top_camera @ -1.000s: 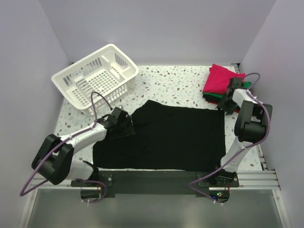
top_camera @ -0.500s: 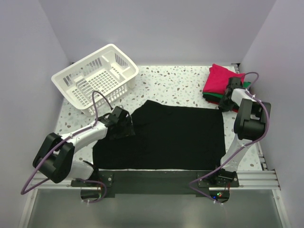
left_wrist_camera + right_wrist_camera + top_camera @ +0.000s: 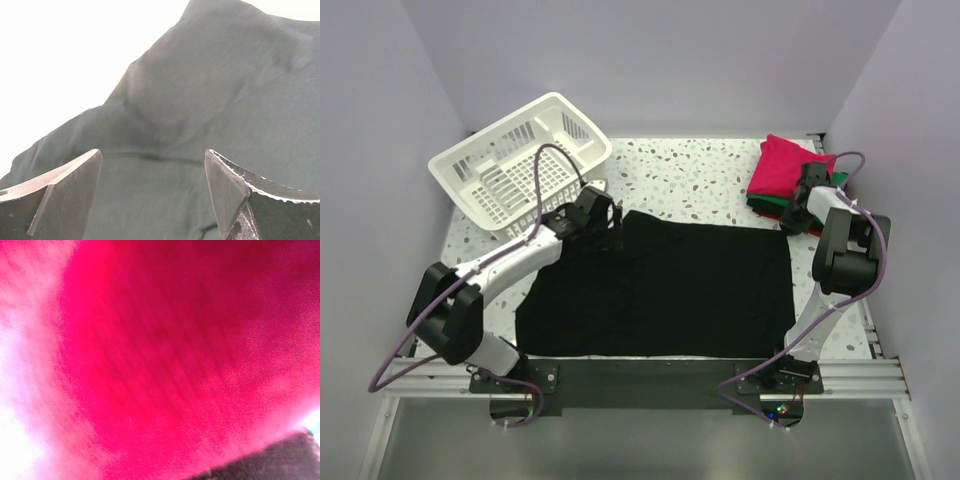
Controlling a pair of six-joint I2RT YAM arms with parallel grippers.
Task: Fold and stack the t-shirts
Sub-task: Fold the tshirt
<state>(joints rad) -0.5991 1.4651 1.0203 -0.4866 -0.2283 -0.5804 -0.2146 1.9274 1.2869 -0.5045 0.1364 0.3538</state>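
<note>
A large black t-shirt point(image 3: 670, 290) lies spread flat on the speckled table, and it fills the left wrist view point(image 3: 210, 100). My left gripper point(image 3: 610, 222) hovers open over the shirt's far left edge, with only cloth showing between its fingers point(image 3: 60, 192). At the back right sits a folded stack with a magenta-pink t-shirt point(image 3: 787, 165) on top and a green one point(image 3: 770, 206) under it. My right gripper point(image 3: 804, 198) is pressed against this stack. Pink cloth point(image 3: 160, 360) fills its wrist view and hides the jaws.
A white slatted plastic basket point(image 3: 520, 165) stands tilted at the back left, just beyond the left gripper. Walls close in on three sides. Bare speckled table point(image 3: 690, 175) shows between the basket and the stack.
My left arm has swung from the black shirt's left sleeve area up to its far edge near the basket. The right gripper has nearly closed at the stack.
</note>
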